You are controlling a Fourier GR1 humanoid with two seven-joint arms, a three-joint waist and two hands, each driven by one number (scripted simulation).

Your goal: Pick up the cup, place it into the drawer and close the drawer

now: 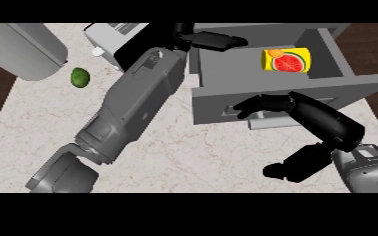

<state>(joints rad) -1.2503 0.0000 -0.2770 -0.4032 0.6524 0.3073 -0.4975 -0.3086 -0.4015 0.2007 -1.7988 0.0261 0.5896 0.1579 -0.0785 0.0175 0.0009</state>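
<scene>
The open grey drawer held 1 yellow cup, lying on its side, long axis left-right. My left hand lay relaxed over the drawer's left edge. My right hand was open in front of the drawer, grasping nothing visible.

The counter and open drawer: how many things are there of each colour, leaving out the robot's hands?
Green: 1, the small green oval fruit on the marble counter.
Yellow: 1, the yellow cup with a watermelon picture in the grey drawer.
White: 1, the white boxy appliance.
Grey: 1, the grey rounded container.
Total: 4
</scene>
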